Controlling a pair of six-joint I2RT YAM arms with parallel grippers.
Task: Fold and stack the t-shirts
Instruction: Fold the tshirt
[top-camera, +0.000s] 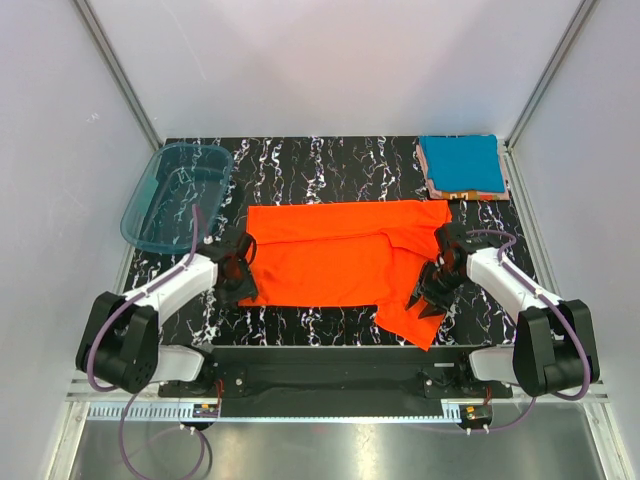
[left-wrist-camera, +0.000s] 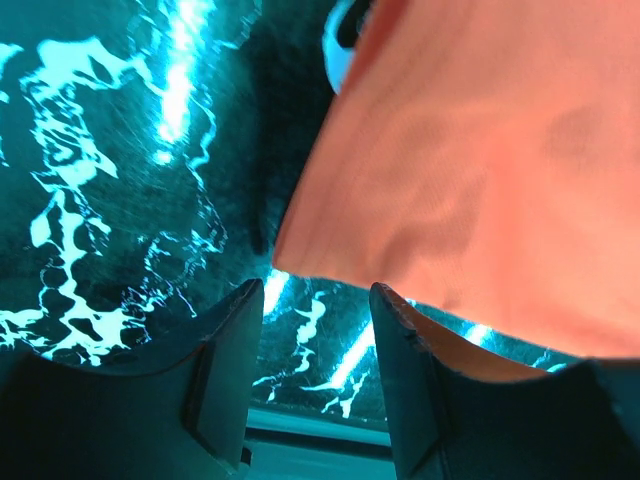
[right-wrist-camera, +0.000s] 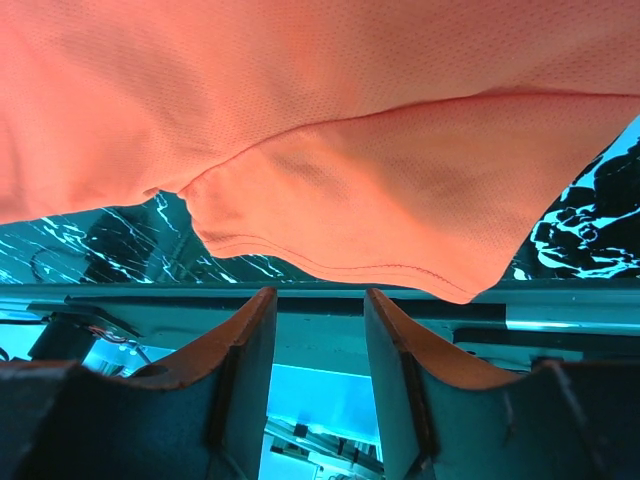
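Bright orange-red cloth t-shirt (top-camera: 345, 262) lies across the middle of the black white-veined marble-look table (top-camera: 300, 165), mostly flat, long side running left-right, with wrinkles and a fold line through the middle. Its right part bunches up, and one flap reaches toward the near edge. Left gripper (top-camera: 240, 270) sits at the shirt's left edge, low over the table. In the left wrist view its two dark fingers (left-wrist-camera: 225, 345) stand moderately apart with only bare table in the gap. A corner of the orange-red cloth ends just above the tips and drapes toward the right-hand finger; can't tell if it touches. Right gripper (top-camera: 430, 290) is at the shirt's right side, over the bunched sleeve area. In the right wrist view its fingers (right-wrist-camera: 245, 345) are parted about the same, nothing clamped between them. The orange-red fabric with a stitched hem fills the frame above the tips, just clear of them. Teal blue t-shirt folded square (top-camera: 458, 163) sits at the far right corner of the table, on top of pinkish-orange cloth edges (top-camera: 440, 190) poking out beneath it, just beyond the orange-red shirt. Translucent teal plastic tub (top-camera: 175, 195) sits at the far left corner, overhanging the table's left edge.
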